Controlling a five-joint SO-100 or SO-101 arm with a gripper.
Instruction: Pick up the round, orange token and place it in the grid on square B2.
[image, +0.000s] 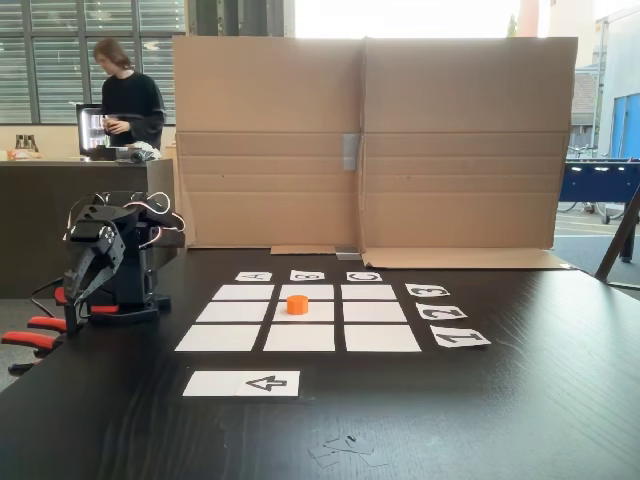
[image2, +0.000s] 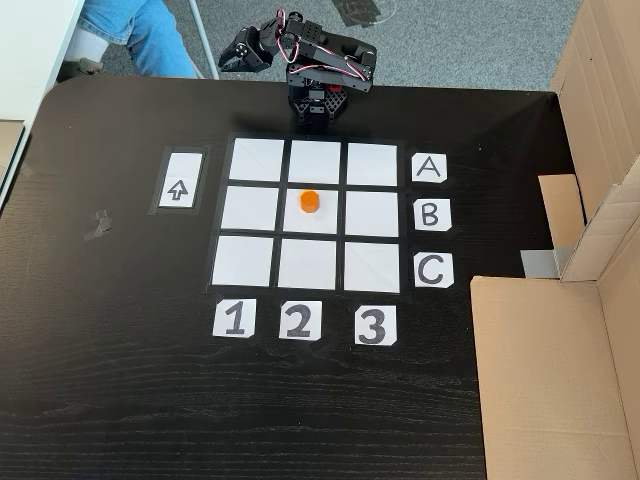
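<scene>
The orange token (image: 297, 304) (image2: 309, 202) stands upright on square B2 (image: 322, 312) (image2: 325, 222), the middle white rectangle of the grid (image: 220, 337) (image2: 243, 260). It sits near the square's centre and nothing touches it. The black arm is folded over its base at the table edge beside the A row. My gripper (image: 72, 305) (image2: 226, 64) hangs off that edge, well away from the token. Its jaws look shut, with nothing held.
Letter cards (image2: 429, 215) and number cards (image2: 298, 320) edge the grid, and a white arrow card (image: 242, 383) (image2: 178, 181) lies beside it. A cardboard wall (image: 370, 140) closes one side. Red-orange clamp handles (image: 30, 338) jut out near the arm base. A person (image: 128, 100) stands behind, and a seated person's leg (image2: 140, 35) is close to the arm.
</scene>
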